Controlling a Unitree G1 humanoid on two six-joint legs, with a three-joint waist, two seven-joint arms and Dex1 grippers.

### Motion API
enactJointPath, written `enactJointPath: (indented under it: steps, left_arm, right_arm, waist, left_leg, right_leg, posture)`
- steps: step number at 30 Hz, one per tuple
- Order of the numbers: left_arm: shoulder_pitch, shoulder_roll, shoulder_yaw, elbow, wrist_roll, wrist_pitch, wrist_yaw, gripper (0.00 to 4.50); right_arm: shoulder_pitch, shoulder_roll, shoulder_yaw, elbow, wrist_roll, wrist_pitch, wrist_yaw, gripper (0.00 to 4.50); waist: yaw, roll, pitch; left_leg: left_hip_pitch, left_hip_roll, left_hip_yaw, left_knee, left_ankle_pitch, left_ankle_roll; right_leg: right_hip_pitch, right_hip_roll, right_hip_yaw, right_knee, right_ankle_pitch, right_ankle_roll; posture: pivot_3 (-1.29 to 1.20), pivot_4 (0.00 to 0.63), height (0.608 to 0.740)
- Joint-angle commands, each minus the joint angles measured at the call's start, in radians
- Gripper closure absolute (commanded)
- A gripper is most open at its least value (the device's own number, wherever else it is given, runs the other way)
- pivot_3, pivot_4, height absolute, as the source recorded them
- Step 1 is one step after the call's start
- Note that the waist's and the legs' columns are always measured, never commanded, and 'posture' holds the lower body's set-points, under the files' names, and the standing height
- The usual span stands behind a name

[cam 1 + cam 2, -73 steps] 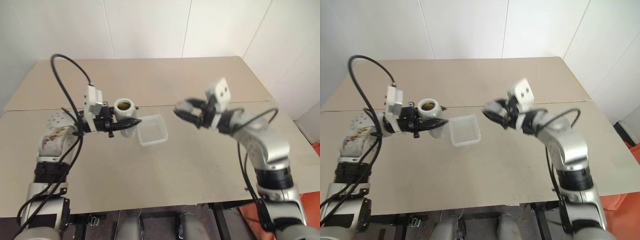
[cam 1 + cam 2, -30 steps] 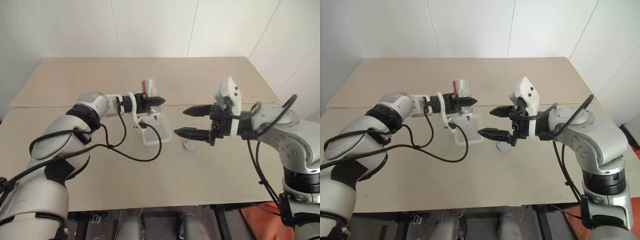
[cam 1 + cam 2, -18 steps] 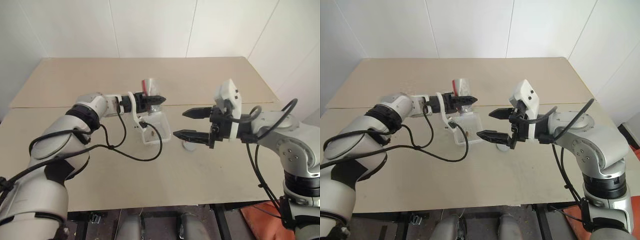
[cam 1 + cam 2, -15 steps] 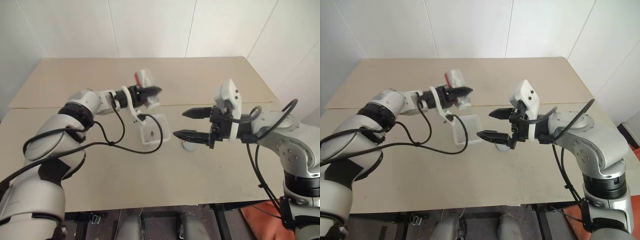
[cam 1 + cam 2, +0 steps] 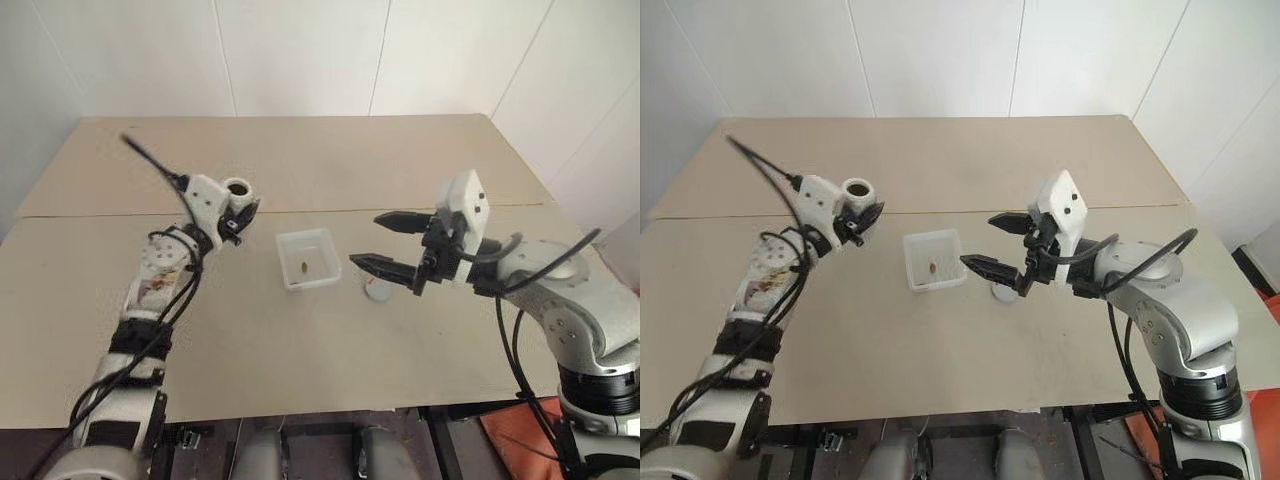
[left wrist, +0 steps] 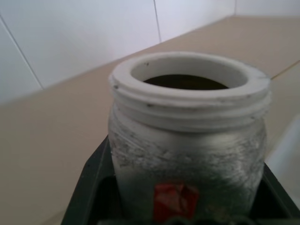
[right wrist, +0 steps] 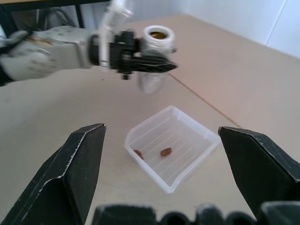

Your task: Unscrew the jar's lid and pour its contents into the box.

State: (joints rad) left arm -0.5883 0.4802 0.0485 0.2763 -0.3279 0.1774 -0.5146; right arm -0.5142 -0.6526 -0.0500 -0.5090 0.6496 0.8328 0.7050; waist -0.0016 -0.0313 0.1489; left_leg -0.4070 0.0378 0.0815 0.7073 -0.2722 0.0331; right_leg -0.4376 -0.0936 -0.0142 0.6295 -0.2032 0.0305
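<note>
Your beige wooden surface [image 5: 330, 350] carries the shallow square translucent white plastic box [image 5: 308, 259] holding two brownish bits [image 7: 151, 153]. Your right pincer [image 5: 388, 243] gapes wide, empty. Your left pincer [image 5: 862, 220] is clamped on the upright, uncapped clear-greyish cylindrical jar [image 5: 856, 194]. The small round grey lid [image 5: 377, 291] lies just right of the box.

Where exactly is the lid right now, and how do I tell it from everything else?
Start at the tan table and find the translucent white box near its middle. Just to the robot's right of it, under the open right gripper, lies the lid: a small round grey cap, the one loose thing on the tabletop beside the box.
</note>
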Motion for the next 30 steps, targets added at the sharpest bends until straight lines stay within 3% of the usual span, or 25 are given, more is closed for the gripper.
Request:
enactJointPath:
  steps: [1, 8, 16, 18, 21, 25, 30]
  left_arm:
    - [0.060, -0.033, 0.050, -0.103, -0.051, 0.049, 0.011, 2.54]
    - [0.128, -0.085, 0.046, -0.027, 0.014, -0.033, 0.001, 2.54]
    - [0.221, -0.077, 0.046, -0.068, 0.055, -0.108, -0.035, 0.02]
    - [0.288, -0.051, 0.059, -0.153, 0.039, -0.092, -0.061, 0.02]
    - [0.410, 0.024, 0.101, -0.306, -0.028, -0.039, -0.146, 0.02]
    - [0.599, 0.194, 0.217, -0.509, -0.165, 0.052, -0.314, 0.02]
    - [0.751, 0.409, 0.468, -0.555, -0.359, 0.137, -0.600, 0.02]
  right_arm:
    - [0.002, -0.005, -0.028, -0.016, -0.003, -0.047, 0.000, 0.04]
    - [0.011, -0.013, -0.027, -0.001, -0.012, -0.056, 0.001, 0.04]
    - [0.029, -0.020, -0.035, -0.012, -0.002, -0.058, 0.016, 0.00]
    - [0.037, -0.030, -0.038, -0.003, -0.004, -0.066, 0.032, 0.00]
    - [0.053, -0.051, -0.042, 0.014, -0.006, -0.080, 0.064, 0.00]
    - [0.112, -0.105, -0.064, 0.065, -0.025, -0.143, 0.147, 0.00]
    - [0.222, -0.167, -0.090, 0.147, -0.086, -0.264, 0.239, 0.00]
  waist:
    - [0.001, 0.000, 0.000]
    - [0.005, 0.000, 0.000]
    - [0.008, 0.000, 0.000]
    - [0.006, 0.000, 0.000]
    - [0.003, 0.000, 0.000]
    - [-0.005, 0.000, 0.000]
    - [0.003, 0.000, 0.000]
  left_leg:
    - [0.001, 0.000, 0.000, 0.000, 0.000, 0.000]
    - [0.004, -0.001, 0.001, 0.000, 0.000, 0.001]
    - [0.004, -0.001, 0.002, 0.000, -0.001, 0.001]
    - [0.004, -0.001, 0.001, 0.000, -0.001, 0.001]
    - [0.004, 0.000, -0.001, 0.000, -0.001, 0.001]
    - [0.005, 0.002, -0.001, -0.002, -0.001, 0.001]
    - [0.008, 0.005, 0.002, -0.003, -0.001, 0.001]
  right_leg:
    - [0.001, 0.000, 0.000, -0.001, 0.000, 0.000]
    - [0.003, 0.000, 0.000, -0.003, 0.000, 0.000]
    - [0.003, 0.000, 0.001, -0.004, 0.000, -0.001]
    - [0.003, 0.000, 0.001, -0.004, 0.000, -0.001]
    - [0.002, 0.000, 0.002, -0.004, 0.000, -0.001]
    - [0.001, 0.000, 0.003, -0.004, 0.000, -0.001]
    - [0.002, 0.001, 0.002, -0.004, -0.001, -0.003]
  posture:
    - [0.00, 0.150, 0.740]
    - [0.00, 0.150, 0.740]
    - [0.00, 0.150, 0.740]
    - [0.00, 0.150, 0.740]
    - [0.00, 0.150, 0.740]
    - [0.00, 0.150, 0.740]
    - [0.00, 0.150, 0.740]
